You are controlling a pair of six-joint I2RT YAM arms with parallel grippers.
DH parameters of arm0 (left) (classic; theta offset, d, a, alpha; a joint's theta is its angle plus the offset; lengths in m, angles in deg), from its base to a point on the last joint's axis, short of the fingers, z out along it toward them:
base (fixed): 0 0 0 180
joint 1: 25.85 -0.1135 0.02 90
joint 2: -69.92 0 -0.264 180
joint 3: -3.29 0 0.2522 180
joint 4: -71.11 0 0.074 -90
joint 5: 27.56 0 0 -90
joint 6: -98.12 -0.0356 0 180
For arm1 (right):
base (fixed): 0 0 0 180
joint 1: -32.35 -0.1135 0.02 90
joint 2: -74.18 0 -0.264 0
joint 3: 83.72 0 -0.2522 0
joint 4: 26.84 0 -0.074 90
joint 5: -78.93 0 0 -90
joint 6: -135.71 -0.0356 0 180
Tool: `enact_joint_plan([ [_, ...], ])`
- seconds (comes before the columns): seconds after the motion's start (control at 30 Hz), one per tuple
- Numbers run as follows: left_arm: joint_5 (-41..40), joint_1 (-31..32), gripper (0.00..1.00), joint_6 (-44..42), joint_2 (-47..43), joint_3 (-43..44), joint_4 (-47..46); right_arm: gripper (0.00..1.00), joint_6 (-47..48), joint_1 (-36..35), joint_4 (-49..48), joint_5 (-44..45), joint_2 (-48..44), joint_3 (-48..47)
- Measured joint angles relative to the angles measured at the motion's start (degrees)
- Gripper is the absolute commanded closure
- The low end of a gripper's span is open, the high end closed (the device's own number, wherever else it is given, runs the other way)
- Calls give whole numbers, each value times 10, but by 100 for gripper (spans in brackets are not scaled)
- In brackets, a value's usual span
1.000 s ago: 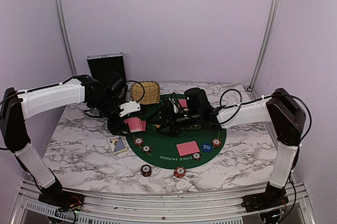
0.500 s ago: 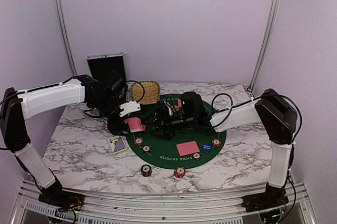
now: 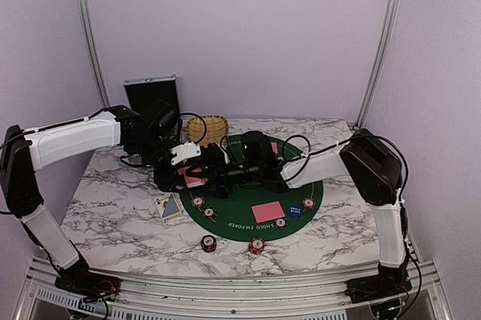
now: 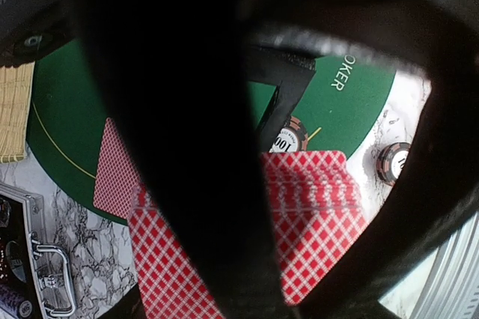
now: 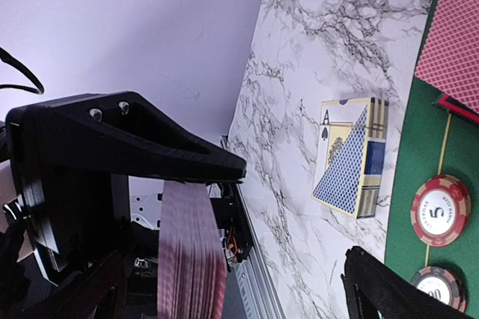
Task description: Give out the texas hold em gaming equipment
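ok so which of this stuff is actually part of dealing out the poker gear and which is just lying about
Part of the job:
deck of red-backed cards
face-down card on the green mat
red-and-white poker chips
blue marker disc

Just lying about:
black case
wicker basket
blue card box

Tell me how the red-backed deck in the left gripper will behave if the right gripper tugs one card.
The deck is loose cards with stepped edges, pinched by the left gripper, so neighbours will probably slide out too. Single cards look thin and will likely flex rather than stay stiff.
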Motion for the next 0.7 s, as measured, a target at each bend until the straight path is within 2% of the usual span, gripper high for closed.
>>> enact_joint_plan([
  [0.33, 1, 0, 84, 0, 0, 0, 0, 1, -23, -16, -6, -14, 52, -65],
  [0.7, 0, 0, 85, 0, -2, 0, 0, 12, -35, -14, -11, -14, 75, -76],
])
